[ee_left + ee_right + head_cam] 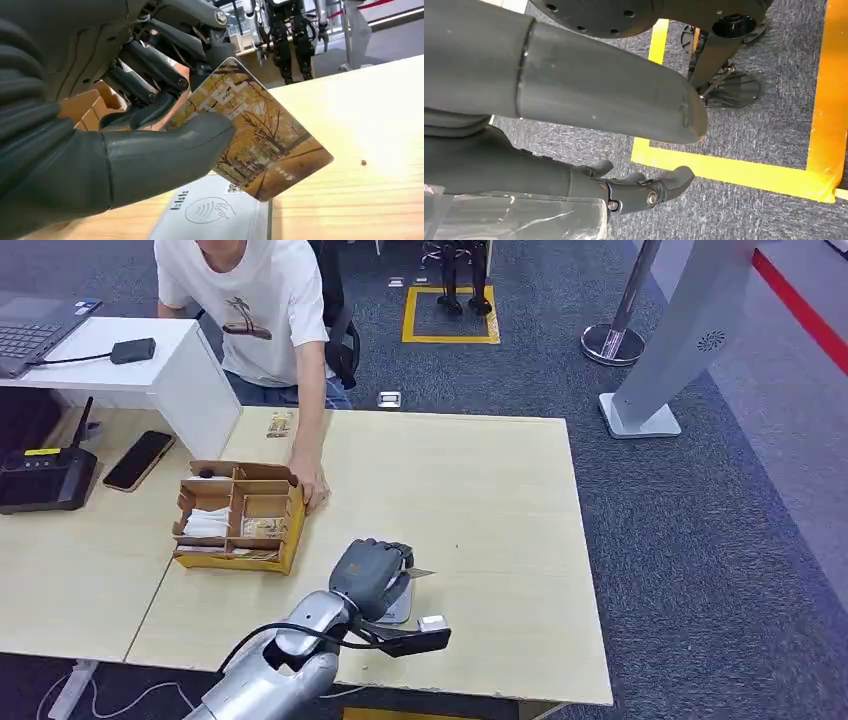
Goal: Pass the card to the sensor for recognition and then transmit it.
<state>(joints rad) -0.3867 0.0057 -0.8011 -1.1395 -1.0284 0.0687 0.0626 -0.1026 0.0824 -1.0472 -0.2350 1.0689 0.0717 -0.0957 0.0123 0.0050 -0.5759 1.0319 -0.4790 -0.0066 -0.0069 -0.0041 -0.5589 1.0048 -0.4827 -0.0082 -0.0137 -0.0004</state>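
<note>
My left hand [370, 575] hovers over the near middle of the wooden table [480, 520] and pinches a card [260, 140] printed with autumn trees between thumb and fingers. The card [417, 573] pokes out to the right of the hand. Just beneath it lies the flat grey sensor pad [210, 212] with a contactless symbol; the sensor [398, 610] is partly hidden under the hand. My right hand [634, 192] hangs over the carpet floor, fingers loosely apart with nothing in them.
A cardboard organiser box [240, 517] stands left of my hand, and a person's hand [314, 490] rests on its far corner. A phone [139, 459] and a black device [45, 478] lie at the far left. Yellow floor tape [744, 172] runs below my right hand.
</note>
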